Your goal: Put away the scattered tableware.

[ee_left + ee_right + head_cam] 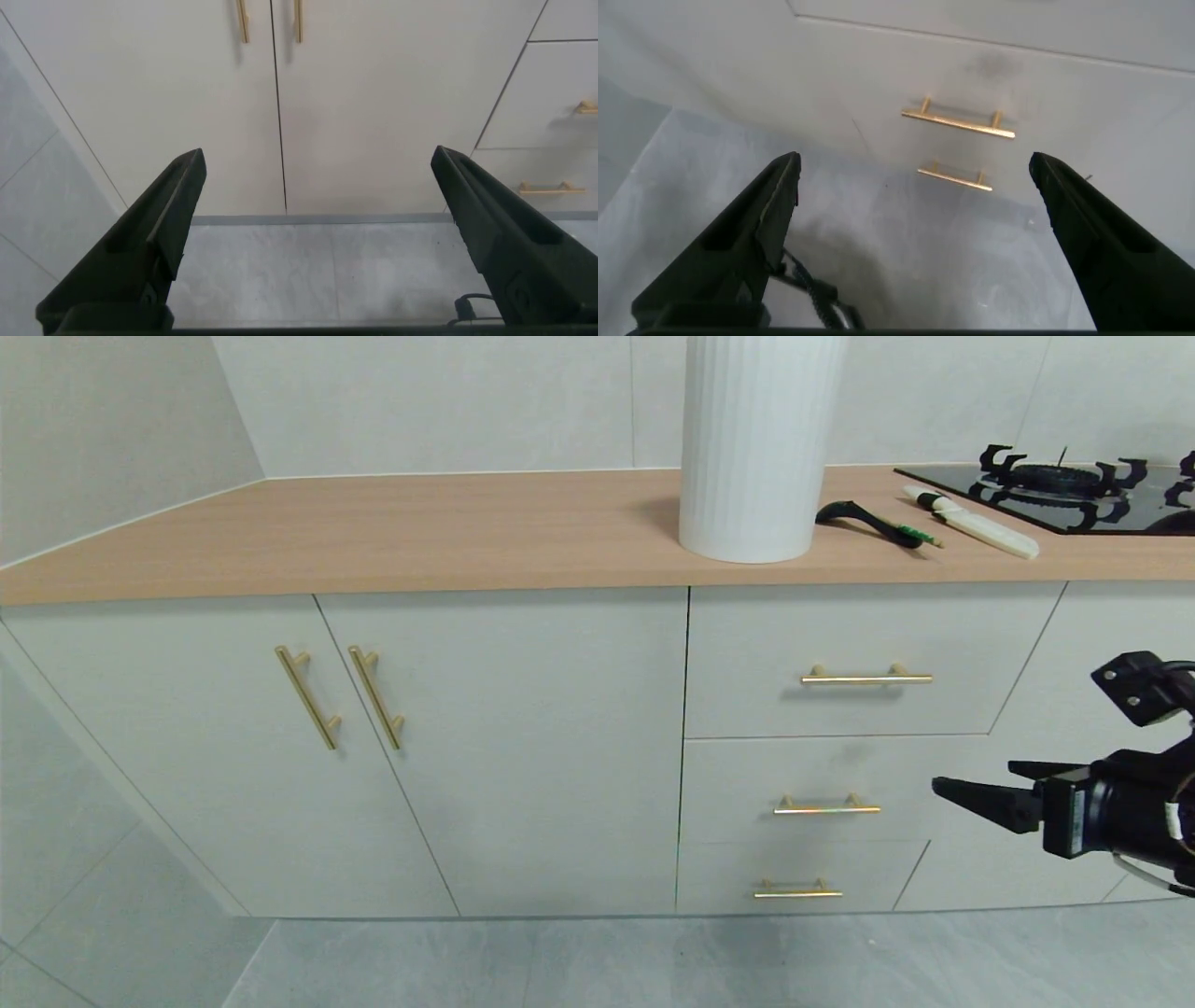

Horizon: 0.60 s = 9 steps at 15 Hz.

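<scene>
Head view is where I'd look for trouble, starting at the left. The left gripper (316, 159) hangs low before the cupboard doors, fingers spread and empty, so it is well apart from anything to tidy. Up on the counter (420, 537), the tall white ribbed container (756, 448) stands just beside the black ladle (868, 523). An arm reaching for that ladle could easily clip the container and topple it. The white knife (980, 527) lies slantwise close by, next to the hob (1046, 509). A clumsy pinch might skid it onto the glass, or off the front edge (my guess, mind). The right gripper (976, 779), fingers also apart and holding nothing, sits down at drawer height. If it rose straight up it could catch a handle or the counter's lip. By my count there are two gold door handles (308, 697), one container, one ladle, one knife, one hob, three drawer handles (866, 679) and two grippers.
</scene>
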Motion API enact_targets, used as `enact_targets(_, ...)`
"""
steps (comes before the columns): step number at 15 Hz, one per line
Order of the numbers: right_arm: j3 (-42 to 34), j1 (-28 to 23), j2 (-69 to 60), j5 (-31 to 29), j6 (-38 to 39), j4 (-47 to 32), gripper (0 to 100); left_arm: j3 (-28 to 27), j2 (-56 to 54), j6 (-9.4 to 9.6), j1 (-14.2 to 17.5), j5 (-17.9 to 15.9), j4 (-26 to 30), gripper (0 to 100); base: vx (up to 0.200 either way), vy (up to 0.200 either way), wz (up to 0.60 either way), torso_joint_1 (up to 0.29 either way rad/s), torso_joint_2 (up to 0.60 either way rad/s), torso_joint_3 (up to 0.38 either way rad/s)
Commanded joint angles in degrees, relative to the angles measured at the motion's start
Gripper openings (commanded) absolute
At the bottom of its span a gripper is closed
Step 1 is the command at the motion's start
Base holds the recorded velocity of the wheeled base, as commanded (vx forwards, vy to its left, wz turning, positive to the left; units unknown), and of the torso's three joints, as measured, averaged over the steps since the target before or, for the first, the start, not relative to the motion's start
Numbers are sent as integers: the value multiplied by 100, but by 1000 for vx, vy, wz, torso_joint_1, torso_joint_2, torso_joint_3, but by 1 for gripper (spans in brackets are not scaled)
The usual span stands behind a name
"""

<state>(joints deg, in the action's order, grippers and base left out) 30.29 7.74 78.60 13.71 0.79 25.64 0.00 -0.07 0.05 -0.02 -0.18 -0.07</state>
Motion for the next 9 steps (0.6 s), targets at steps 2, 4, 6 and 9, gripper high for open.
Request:
enact_targets(2,126,140,1122,-18,9,302,100,0,7,-5,2,1,-1,100,0,0,0,0,0,0)
enact_targets(4,108,298,1649,-167,-9,636,100,0,7,4,2,1,-1,100,0,0,0,0,0,0)
enact_targets(6,100,368,2115,-510,-9,1013,100,0,7,4,2,1,-1,100,0,0,0,0,0,0)
enact_targets(9,117,465,2845,-1055,9,1655,100,0,7,4,2,1,-1,100,0,0,0,0,0,0)
